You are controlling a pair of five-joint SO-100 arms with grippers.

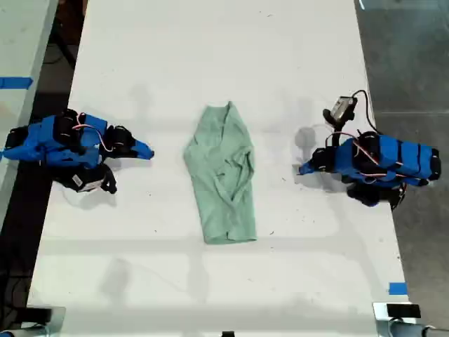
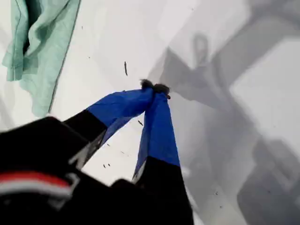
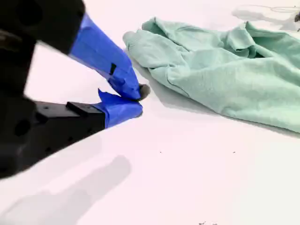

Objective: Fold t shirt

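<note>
Pale mint t shirt (image 1: pixel 223 175) folded narrow at exterior view's centre on white table (image 1: pixel 210 56), long axis top-to-bottom, both grippers apart from it, fingertips pressed together, empty.

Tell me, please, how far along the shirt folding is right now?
The t shirt already lies as a long narrow strip, its sides apparently folded in. Nothing is in hand: my first gripper and my second gripper are shut, empty, clear of it. An end-to-end fold seems left.
</note>
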